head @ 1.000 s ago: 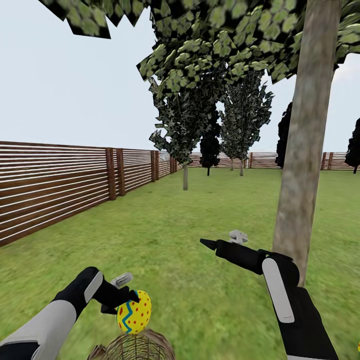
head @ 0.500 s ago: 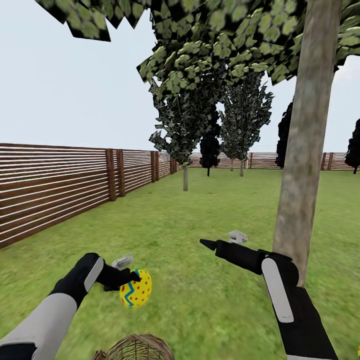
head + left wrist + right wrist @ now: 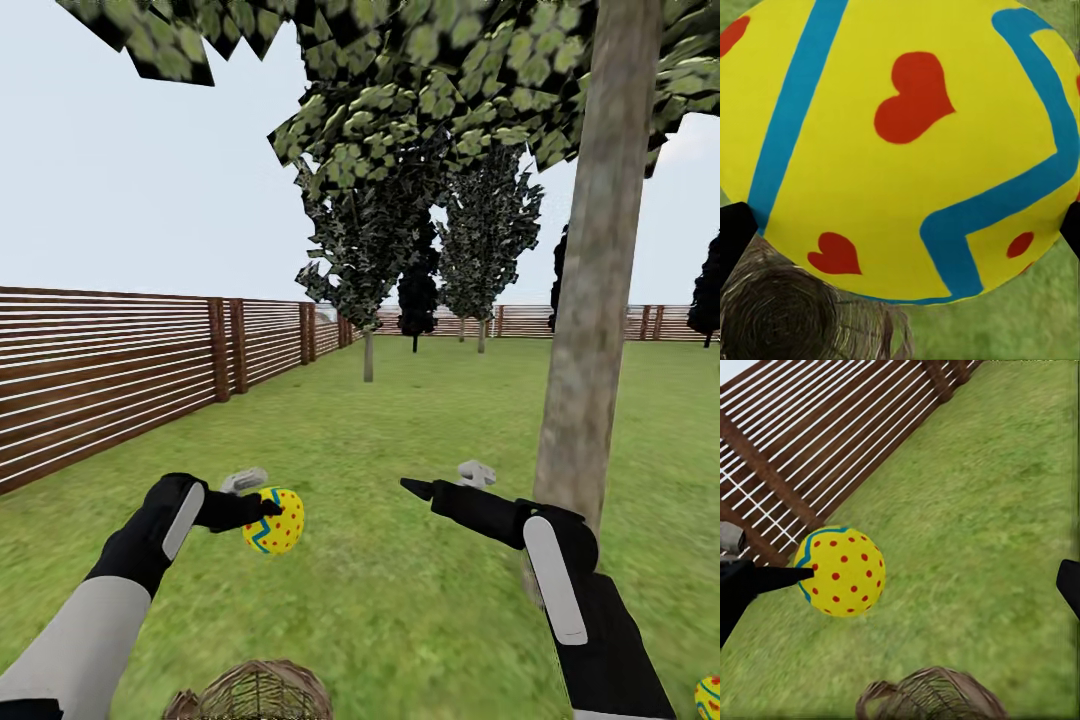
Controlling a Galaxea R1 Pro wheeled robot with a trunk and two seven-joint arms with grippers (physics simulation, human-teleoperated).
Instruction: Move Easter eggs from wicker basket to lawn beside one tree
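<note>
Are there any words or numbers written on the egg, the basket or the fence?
None: no words, numbers or signs can be read anywhere.
The egg in the left claw carries only red hearts or dots and blue bands.
The wicker basket and fence are bare.

- The left arm [image 3: 75,630] has a pale grey forearm shell that narrows into a matte black wrist housing.
- A slim light-grey oval panel is inset in that black housing, just behind the left gripper [image 3: 262,505].
- The left gripper has thin black fingers and a small silver-grey bracket at its base.
- The right arm [image 3: 600,640] is black all over and carries a longer pale grey oval stripe.
- The right gripper [image 3: 420,487] ends in a black pointed finger [image 3: 413,487], with a light-grey metal bracket beside its base.
</note>
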